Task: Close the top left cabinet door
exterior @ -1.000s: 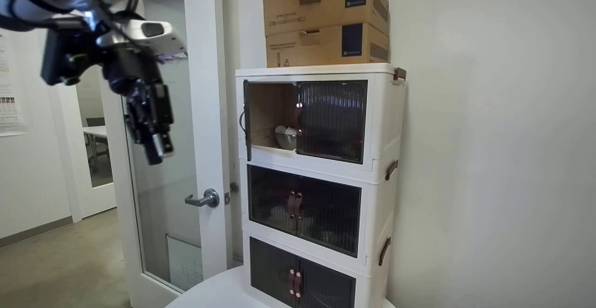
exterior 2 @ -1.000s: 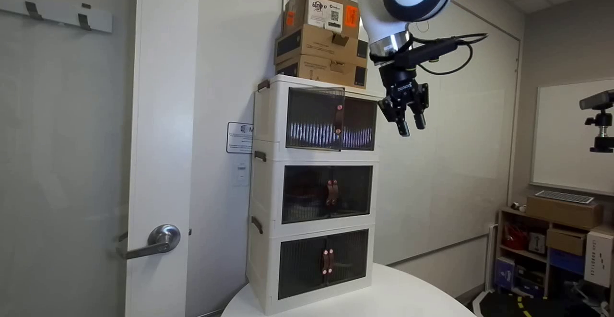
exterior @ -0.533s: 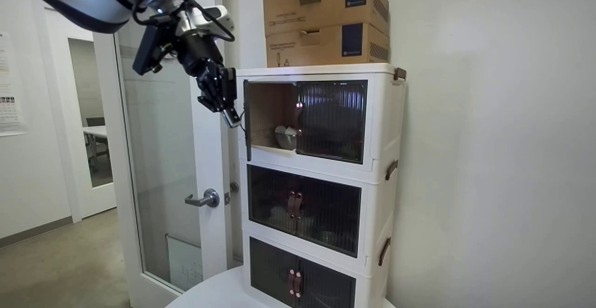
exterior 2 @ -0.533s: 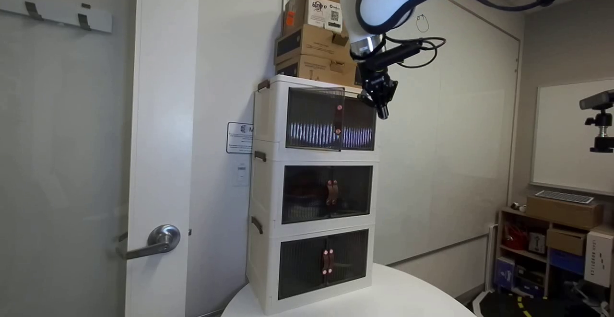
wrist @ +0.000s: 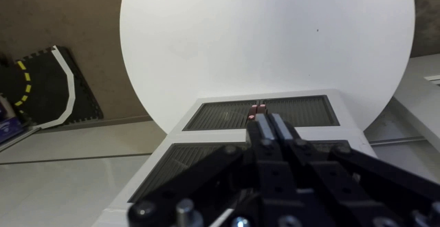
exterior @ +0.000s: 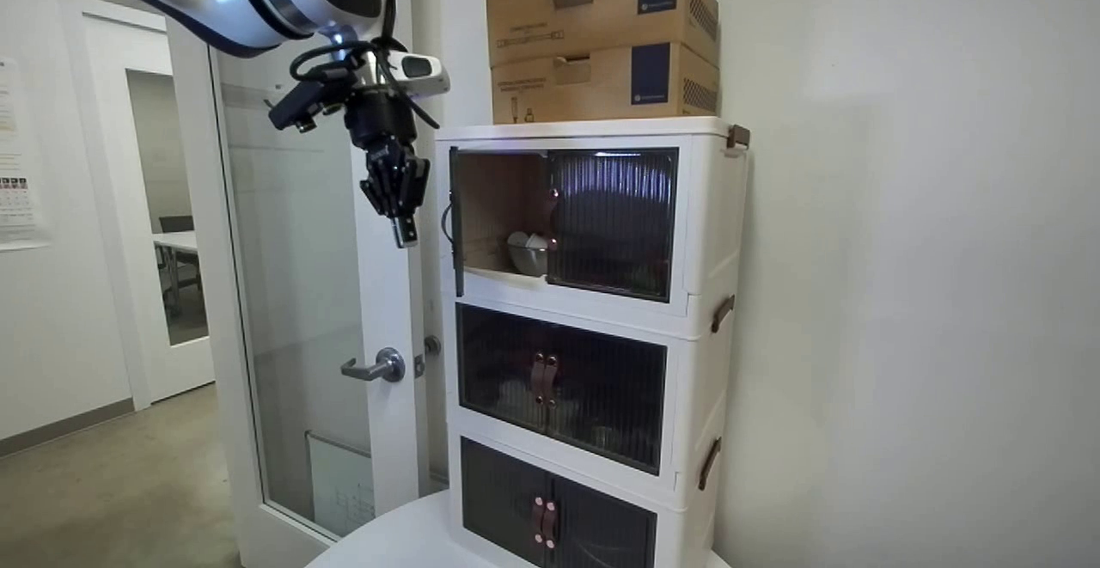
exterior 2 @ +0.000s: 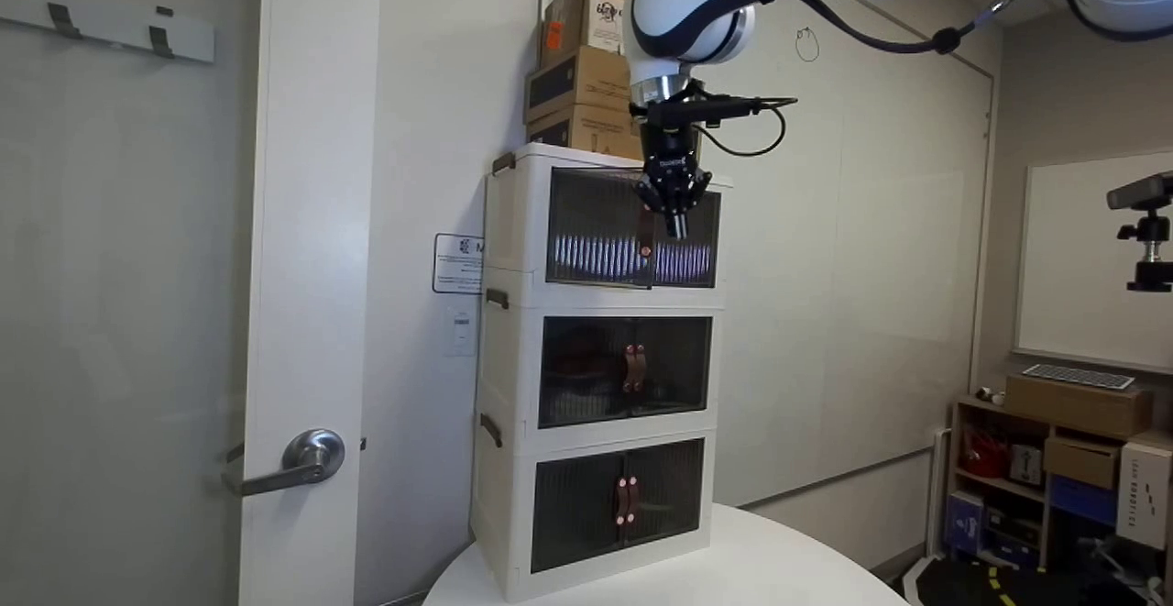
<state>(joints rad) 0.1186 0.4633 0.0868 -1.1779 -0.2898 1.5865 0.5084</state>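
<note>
The top left cabinet door stands open. In an exterior view it is nearly edge-on (exterior: 456, 222), its curved handle facing left. In an exterior view its dark ribbed panel (exterior 2: 594, 225) shows with the handle at its free edge. The white three-tier cabinet (exterior: 705, 233) also shows in the wrist view (wrist: 206, 136). My gripper (exterior: 405, 233) points down beside the open door, a gap apart. In an exterior view the gripper (exterior 2: 676, 224) overlaps the door's free edge. In the wrist view the fingers (wrist: 270, 117) are together with nothing between; the top door is hidden behind them.
A metal bowl (exterior: 528, 254) sits inside the open compartment. The top right door (exterior: 612, 224) is shut. Cardboard boxes (exterior: 601, 78) are stacked on the cabinet. A frosted-glass room door with a lever handle (exterior: 374, 368) stands beside it. A round white table (wrist: 268, 41) carries the cabinet.
The arm has moved in towards the cabinet and now hangs more upright beside the open door. The gripper fingers have gone from open to shut. The door has not moved.
</note>
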